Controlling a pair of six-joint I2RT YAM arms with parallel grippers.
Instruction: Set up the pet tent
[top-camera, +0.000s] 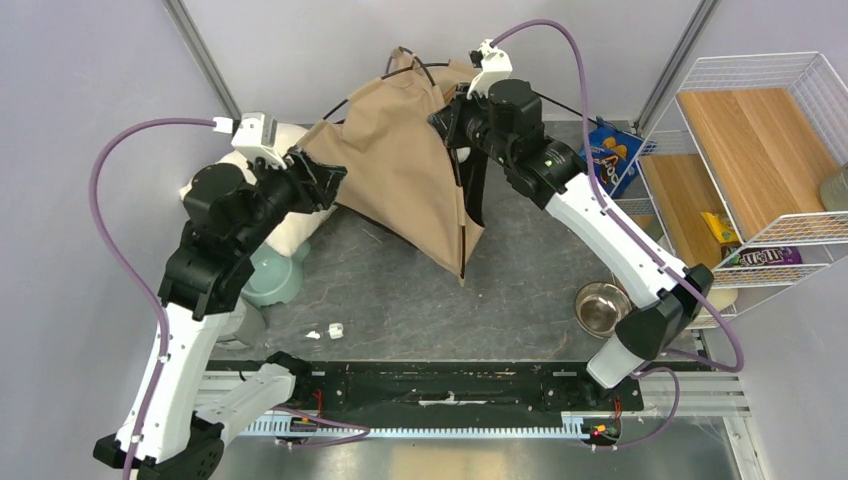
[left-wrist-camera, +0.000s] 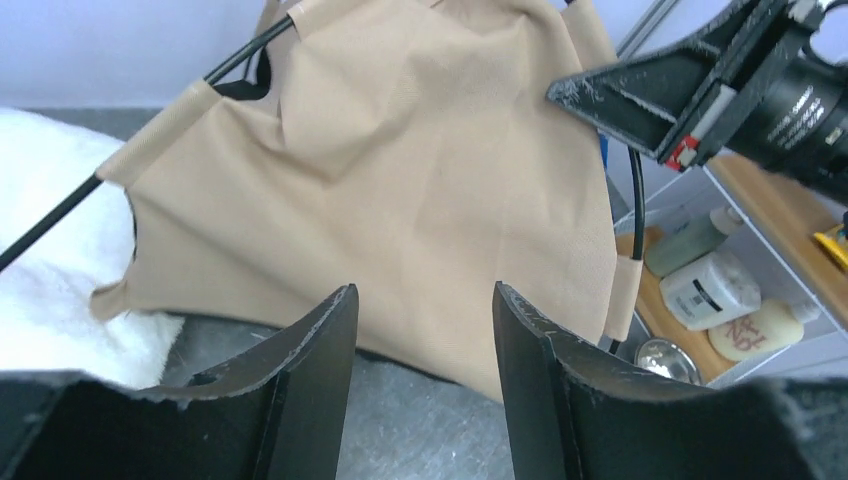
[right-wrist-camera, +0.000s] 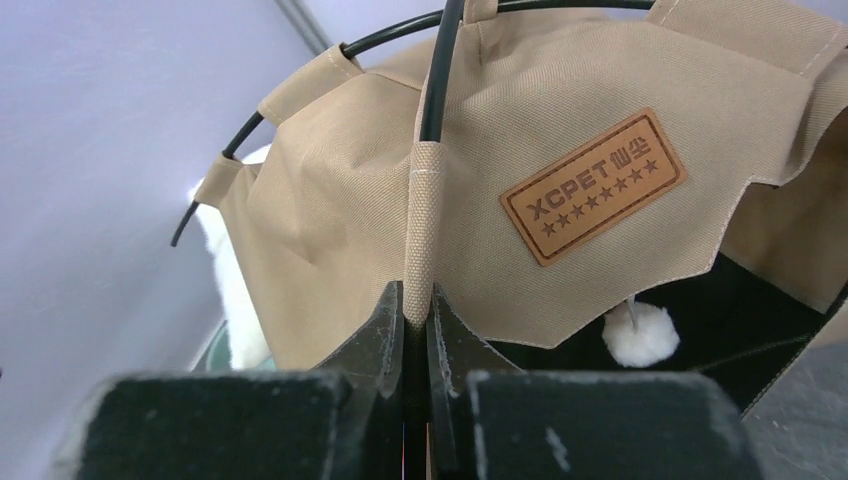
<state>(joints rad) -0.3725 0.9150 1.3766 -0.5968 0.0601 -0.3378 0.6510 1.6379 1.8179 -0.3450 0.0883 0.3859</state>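
Note:
The pet tent (top-camera: 400, 170) is tan fabric on thin black poles, slumped at the back middle of the table with its dark opening facing right. My right gripper (top-camera: 447, 118) is at the tent's upper right and is shut (right-wrist-camera: 415, 300) on a fabric-sleeved pole of the tent (right-wrist-camera: 330, 230), beside the brown label patch (right-wrist-camera: 593, 186) and white pompom (right-wrist-camera: 640, 335). My left gripper (top-camera: 325, 175) sits at the tent's left edge. It is open (left-wrist-camera: 425, 290), with the tan fabric (left-wrist-camera: 400, 150) just beyond its fingertips and nothing between them.
A fluffy white pillow (top-camera: 297, 235) and a green bowl (top-camera: 272, 275) lie under the left arm. A metal bowl (top-camera: 598, 308) sits at the right front. A wire shelf (top-camera: 760, 160) with wooden boards and snacks stands at the right, a blue bag (top-camera: 612, 152) beside it. Small white bits (top-camera: 335, 328) lie near the front.

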